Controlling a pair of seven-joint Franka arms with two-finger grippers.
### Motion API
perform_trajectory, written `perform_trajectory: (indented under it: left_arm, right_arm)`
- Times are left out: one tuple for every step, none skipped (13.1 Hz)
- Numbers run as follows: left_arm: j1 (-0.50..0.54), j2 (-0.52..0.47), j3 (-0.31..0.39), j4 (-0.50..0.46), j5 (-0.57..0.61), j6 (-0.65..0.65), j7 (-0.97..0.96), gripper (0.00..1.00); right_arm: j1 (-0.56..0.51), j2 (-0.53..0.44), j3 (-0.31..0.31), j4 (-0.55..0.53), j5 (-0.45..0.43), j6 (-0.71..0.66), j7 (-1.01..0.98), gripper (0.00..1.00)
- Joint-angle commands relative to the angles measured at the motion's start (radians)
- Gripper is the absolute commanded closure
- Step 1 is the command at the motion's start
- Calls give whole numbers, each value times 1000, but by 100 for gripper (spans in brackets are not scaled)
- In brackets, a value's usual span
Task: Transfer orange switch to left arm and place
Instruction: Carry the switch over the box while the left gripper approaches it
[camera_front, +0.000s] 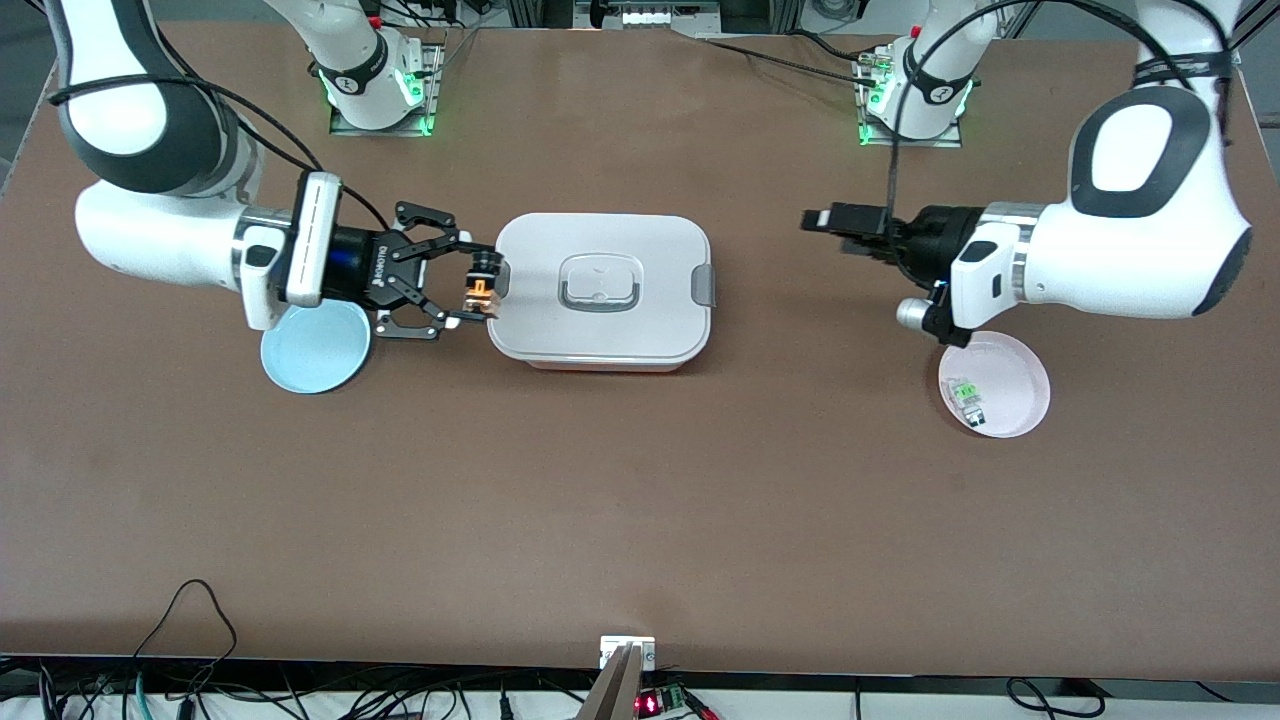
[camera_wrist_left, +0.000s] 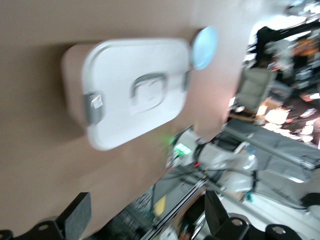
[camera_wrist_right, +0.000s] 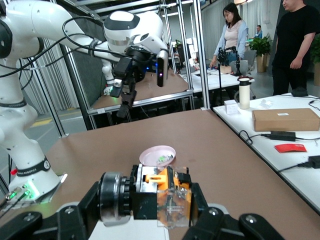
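Observation:
My right gripper (camera_front: 476, 288) is shut on the orange switch (camera_front: 484, 284), a small black-and-orange part with a black cylindrical end. It holds the switch in the air at the edge of the white box (camera_front: 600, 335) toward the right arm's end. In the right wrist view the switch (camera_wrist_right: 162, 195) sits between the fingers, well above the box lid (camera_wrist_right: 135, 232). My left gripper (camera_front: 828, 226) is open and empty, up over the table between the box and the pink plate (camera_front: 1020, 400). The left wrist view shows its fingers (camera_wrist_left: 75, 212) wide apart and the box (camera_wrist_left: 135, 90) farther off.
A blue plate (camera_front: 315, 355) lies under the right wrist. The pink plate holds a small clear-and-green component (camera_front: 967, 395). Arm bases stand along the table edge farthest from the front camera. Cables and a small device (camera_front: 627, 655) lie at the near edge.

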Motion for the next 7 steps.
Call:
perform_trajectory:
  left_arm:
    - [7,13,-5,-63,-236,143,209,0]
    - [3,26,-8,-77,-345,180,283,0]
    - [-8,42,-27,-83,-427,215,347,0]
    - [-11,53,-51,-86,-479,284,398,0]
    - [-12,53,-98,-91,-500,351,412,0]
    - [-12,48,-149,-115,-504,425,412,0]
    - [-11,47,-213,-146,-509,533,414,0]
  right_arm:
    - [57,46,-2,8,122,-17,-92,70]
    - [80,49,-2,9,137,-10,-105,71]
    - [98,52,-4,11,140,1,-107,71]
    - [121,62,-2,15,141,15,-110,71]
    - [141,69,-4,27,150,38,-123,71]
    - [167,78,-2,37,166,65,-139,71]
    - [192,82,-2,38,191,88,-142,71]
